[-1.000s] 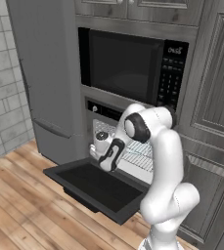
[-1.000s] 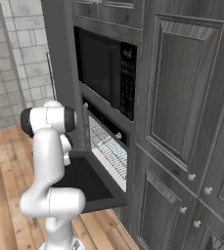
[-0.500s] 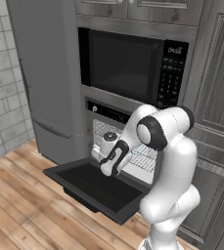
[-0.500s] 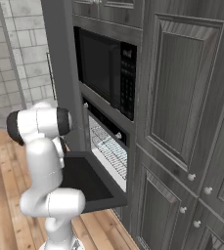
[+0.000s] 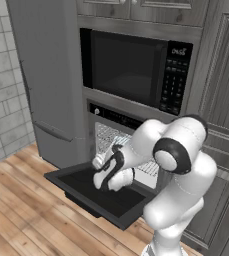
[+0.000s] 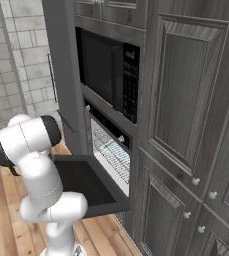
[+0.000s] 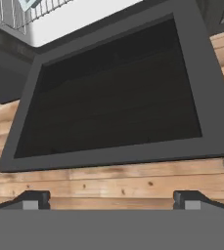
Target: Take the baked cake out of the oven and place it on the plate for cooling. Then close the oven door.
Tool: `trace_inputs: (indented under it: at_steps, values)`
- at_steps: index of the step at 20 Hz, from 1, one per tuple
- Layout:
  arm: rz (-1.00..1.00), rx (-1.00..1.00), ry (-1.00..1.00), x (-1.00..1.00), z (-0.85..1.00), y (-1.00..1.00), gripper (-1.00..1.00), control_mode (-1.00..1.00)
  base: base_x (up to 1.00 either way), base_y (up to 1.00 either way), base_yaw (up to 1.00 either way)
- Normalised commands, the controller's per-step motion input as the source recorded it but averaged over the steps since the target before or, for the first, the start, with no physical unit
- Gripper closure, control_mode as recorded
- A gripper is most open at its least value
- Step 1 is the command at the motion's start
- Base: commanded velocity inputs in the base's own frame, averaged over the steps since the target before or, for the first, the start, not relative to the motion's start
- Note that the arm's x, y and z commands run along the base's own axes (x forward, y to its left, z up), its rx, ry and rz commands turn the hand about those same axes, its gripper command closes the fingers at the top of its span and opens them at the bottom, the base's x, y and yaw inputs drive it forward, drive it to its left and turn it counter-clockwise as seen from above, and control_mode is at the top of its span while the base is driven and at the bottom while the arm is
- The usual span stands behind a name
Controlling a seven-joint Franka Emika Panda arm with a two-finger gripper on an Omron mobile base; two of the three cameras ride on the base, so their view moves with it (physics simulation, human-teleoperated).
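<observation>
The oven is open. Its oven door hangs down flat, like a shelf over the wood floor. The claw is out in front of the door, well clear of its dark glass, with its two tips spread wide and nothing between them. In the hand view the claw looks down at the door's glass and its front edge.

I cannot see the baked cake or the plate. A pale, glassy tray lies on the wire rack, but part of the inside is hidden.

I think the robot is either hunting for the cake or getting ready to shut the door. To shut it, the claw should go down past the front edge and push it up. There is lots of open room over the floor. The cabinets stand close on the right.
</observation>
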Motion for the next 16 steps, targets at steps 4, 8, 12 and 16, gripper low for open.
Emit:
trace_inputs:
  at_steps: [4,8,12,16]
  values:
    - [0.04,0.05,0.00,-0.38,0.34,0.22,-1.00,-1.00,0.00,0.00,0.00]
    - [0.03,0.00,0.00,-0.31,0.28,0.25,-1.00,-1.00,0.00,0.00,0.00]
    - [0.02,0.00,0.01,-0.27,0.24,0.26,-1.00,-1.00,0.00,0.00,0.00]
    - [0.04,0.00,0.09,-0.17,0.26,0.38,-1.00,-1.00,0.00,0.00,0.00]
